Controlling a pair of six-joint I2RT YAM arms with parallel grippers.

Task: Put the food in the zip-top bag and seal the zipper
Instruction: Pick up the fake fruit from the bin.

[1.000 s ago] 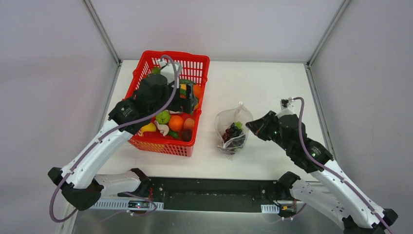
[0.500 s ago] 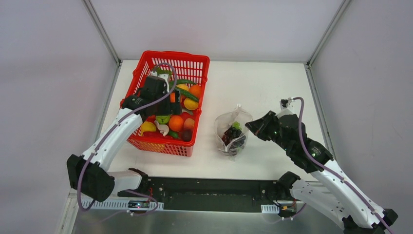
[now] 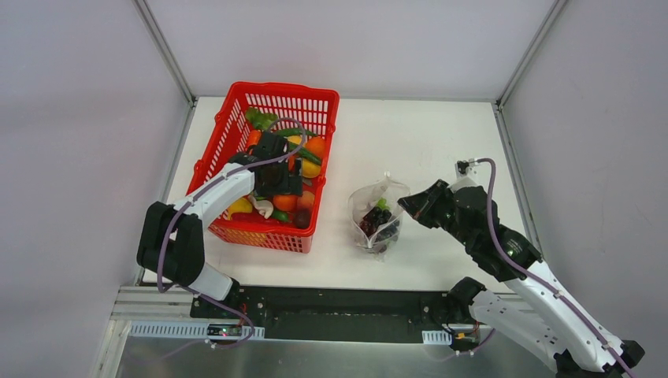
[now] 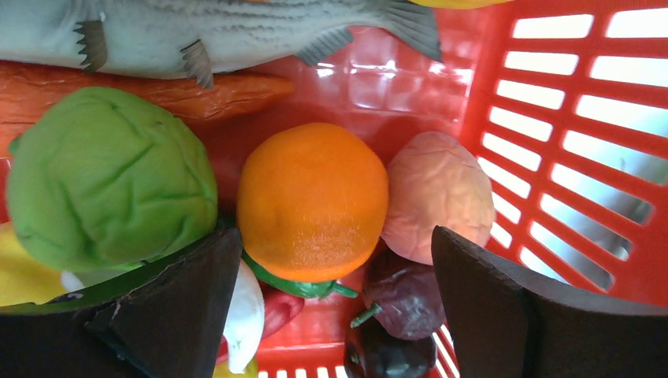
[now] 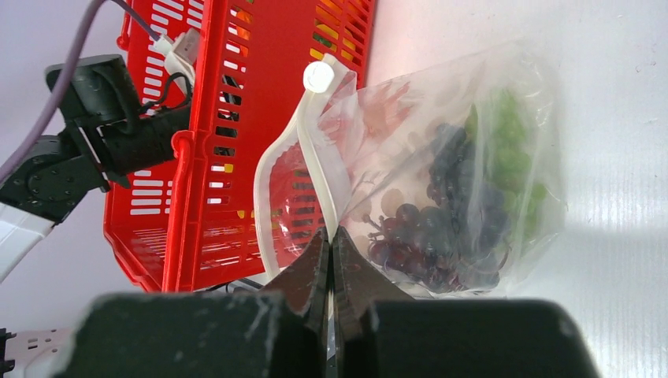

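Note:
The clear zip-top bag (image 3: pixel 376 211) stands on the table right of the basket, mouth open, with dark purple grapes (image 5: pixel 441 228) and a green piece (image 5: pixel 508 126) inside. My right gripper (image 5: pixel 331 236) is shut on the bag's mouth edge by the white zipper strip (image 5: pixel 272 181); it also shows in the top view (image 3: pixel 406 205). My left gripper (image 3: pixel 283 177) is open inside the basket. In the left wrist view its jaws (image 4: pixel 332 236) straddle an orange ball (image 4: pixel 311 197) without touching it. White garlic (image 4: pixel 244 307) lies under the left finger.
The red mesh basket (image 3: pixel 315 98) holds a green cabbage (image 4: pixel 110 177), a striped fish (image 4: pixel 197 31), a carrot (image 4: pixel 197 90), a pinkish ball (image 4: pixel 437 193) and dark purple fruit (image 4: pixel 406 295). The basket wall (image 4: pixel 567 142) is close on the right.
My left arm has folded back and its gripper has come down toward the near part of the basket, over the orange ball. The right gripper and the bag have barely moved.

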